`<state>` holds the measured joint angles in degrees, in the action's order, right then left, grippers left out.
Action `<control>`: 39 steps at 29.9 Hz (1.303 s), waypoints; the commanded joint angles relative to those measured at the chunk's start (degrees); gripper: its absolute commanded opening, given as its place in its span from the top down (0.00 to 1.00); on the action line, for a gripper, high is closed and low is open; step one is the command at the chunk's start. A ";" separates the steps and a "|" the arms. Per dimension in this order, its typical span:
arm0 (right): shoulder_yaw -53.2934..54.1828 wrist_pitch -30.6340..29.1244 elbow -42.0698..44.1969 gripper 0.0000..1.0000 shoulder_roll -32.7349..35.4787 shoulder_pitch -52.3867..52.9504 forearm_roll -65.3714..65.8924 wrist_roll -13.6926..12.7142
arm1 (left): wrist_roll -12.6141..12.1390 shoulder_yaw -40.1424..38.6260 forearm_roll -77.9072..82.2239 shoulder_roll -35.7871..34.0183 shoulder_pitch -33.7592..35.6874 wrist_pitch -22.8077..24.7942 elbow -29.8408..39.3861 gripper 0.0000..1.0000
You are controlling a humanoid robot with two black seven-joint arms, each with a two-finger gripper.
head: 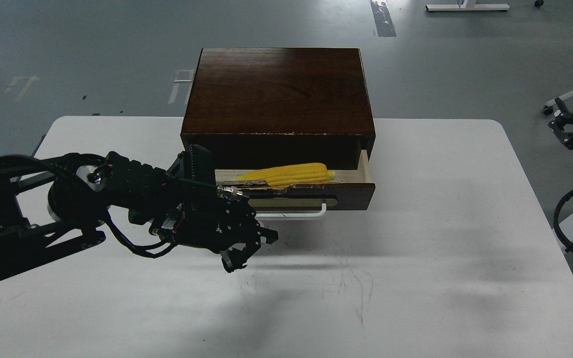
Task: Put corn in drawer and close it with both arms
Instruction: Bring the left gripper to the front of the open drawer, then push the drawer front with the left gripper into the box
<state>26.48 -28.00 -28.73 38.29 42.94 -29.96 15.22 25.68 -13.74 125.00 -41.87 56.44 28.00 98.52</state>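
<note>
The yellow corn (286, 175) lies inside the open drawer (351, 195), whose pale wood interior shows behind the dark front. The white bar handle (311, 215) is partly hidden by my left arm. My left gripper (251, 252) is low over the table just in front of the drawer's left half, below the handle, with its fingers spread and empty. My right gripper (564, 125) is at the far right edge, off the table and well away from the drawer; its two claws stand apart and hold nothing.
The dark brown cabinet (276, 89) stands at the back middle of the white table (416, 278). A black cable loop (572, 219) hangs past the table's right edge. Grey floor with chair legs lies behind.
</note>
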 commanded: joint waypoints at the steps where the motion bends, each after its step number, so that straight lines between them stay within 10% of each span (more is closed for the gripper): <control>1: 0.15 0.00 3.58 0.00 -2.33 -0.66 -0.01 -0.02 | -0.01 0.11 0.00 0.30 0.07 0.00 -1.05 1.00; 39: -0.03 0.00 5.88 0.00 -3.39 -0.84 0.26 -0.28 | -0.19 0.20 0.00 4.08 4.38 0.00 -13.26 1.00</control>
<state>26.46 -28.00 -22.76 34.90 42.11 -29.71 15.03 25.49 -13.55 124.99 -38.06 60.73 28.00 86.56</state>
